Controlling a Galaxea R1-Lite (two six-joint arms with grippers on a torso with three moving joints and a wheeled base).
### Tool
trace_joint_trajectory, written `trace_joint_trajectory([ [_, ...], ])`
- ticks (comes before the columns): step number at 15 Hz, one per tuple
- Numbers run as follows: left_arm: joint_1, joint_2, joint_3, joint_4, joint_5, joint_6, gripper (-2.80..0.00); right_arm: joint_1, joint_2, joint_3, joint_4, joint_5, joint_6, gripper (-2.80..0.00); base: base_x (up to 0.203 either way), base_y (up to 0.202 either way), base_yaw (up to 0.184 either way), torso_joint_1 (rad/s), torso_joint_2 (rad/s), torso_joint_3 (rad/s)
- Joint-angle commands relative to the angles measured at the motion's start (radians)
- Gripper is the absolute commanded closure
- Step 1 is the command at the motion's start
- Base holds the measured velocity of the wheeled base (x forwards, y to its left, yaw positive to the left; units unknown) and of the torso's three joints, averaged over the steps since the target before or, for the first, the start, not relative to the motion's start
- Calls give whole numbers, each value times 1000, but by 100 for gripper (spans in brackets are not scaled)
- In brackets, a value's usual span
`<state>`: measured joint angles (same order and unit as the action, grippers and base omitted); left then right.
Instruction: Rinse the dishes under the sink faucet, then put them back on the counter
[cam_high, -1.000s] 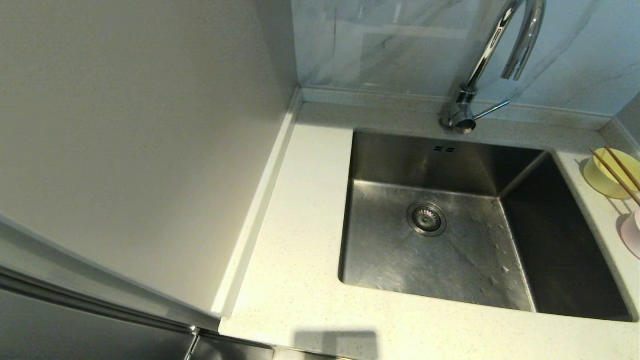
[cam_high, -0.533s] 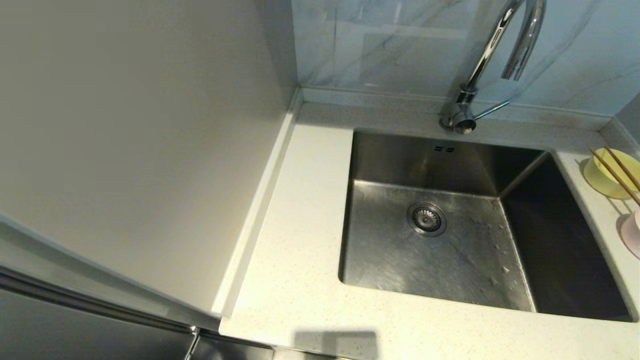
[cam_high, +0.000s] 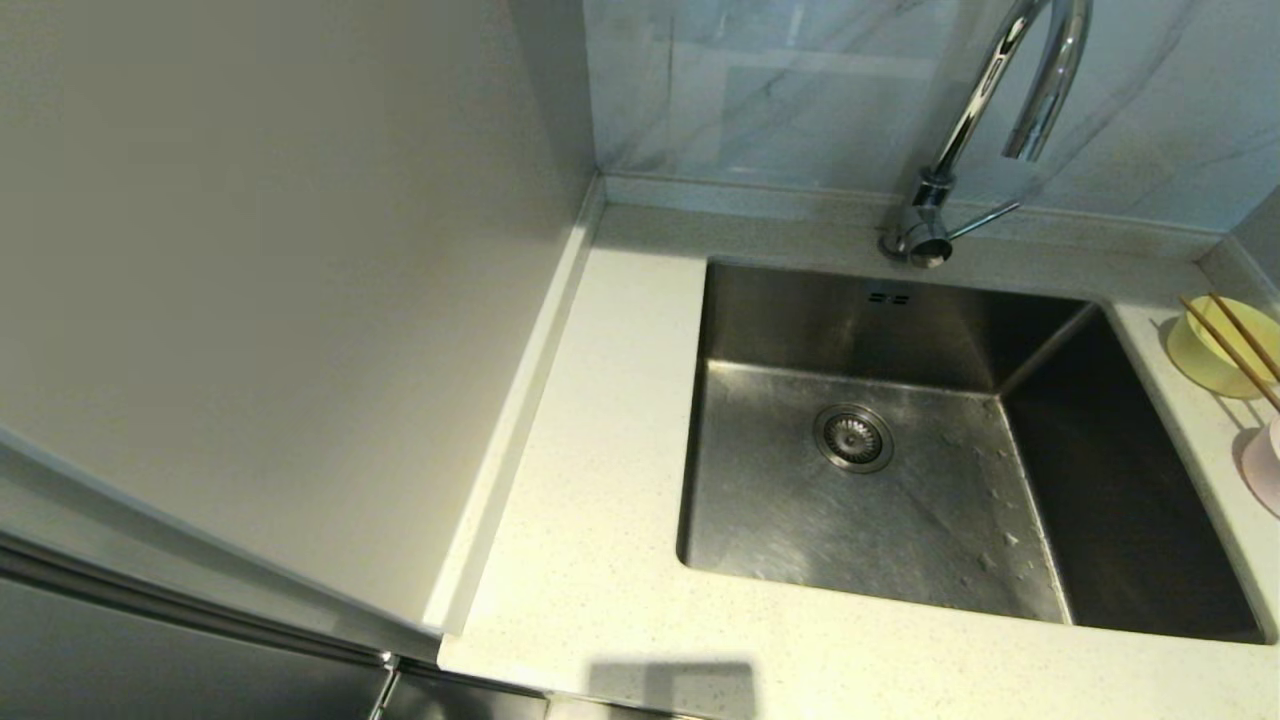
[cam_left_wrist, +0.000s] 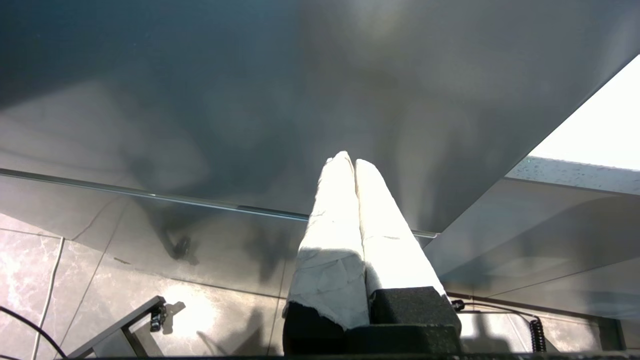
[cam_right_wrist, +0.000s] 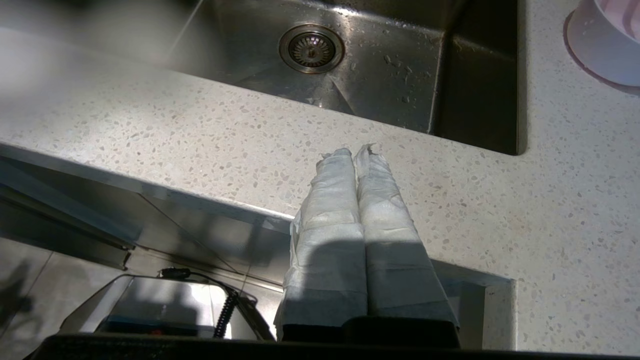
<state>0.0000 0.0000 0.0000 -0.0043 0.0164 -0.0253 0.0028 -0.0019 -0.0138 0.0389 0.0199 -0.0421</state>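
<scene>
Currently the right gripper (cam_right_wrist: 356, 150), jaws closed empty, hovers at the counter (cam_right_wrist: 200, 135) edge, nearer the pale pink bowl (cam_right_wrist: 607, 42) beyond the sink (cam_right_wrist: 480, 75).

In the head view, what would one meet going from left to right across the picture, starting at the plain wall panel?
Plain grey wall panel → speckled off-white counter → round metal drain strainer → yellow-green bowl.

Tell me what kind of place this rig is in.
Most likely a home-style kitchen: a steel sink set in a speckled stone counter, a chrome gooseneck faucet against a marbled wall panel, and bowls with chopsticks beside the basin.
</scene>
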Motion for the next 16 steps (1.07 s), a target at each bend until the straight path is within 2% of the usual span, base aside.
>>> trace_joint_trajectory([
  [1, 0, -3, 0, 0, 0, -1, 0, 0, 2, 0, 1, 0, -1, 0, 0, 0, 0, 0, 0, 0],
  [16, 0, -3, 0, 0, 0, -1, 0, 0, 2, 0, 1, -1, -1, 0, 0, 0, 0, 0, 0, 0],
])
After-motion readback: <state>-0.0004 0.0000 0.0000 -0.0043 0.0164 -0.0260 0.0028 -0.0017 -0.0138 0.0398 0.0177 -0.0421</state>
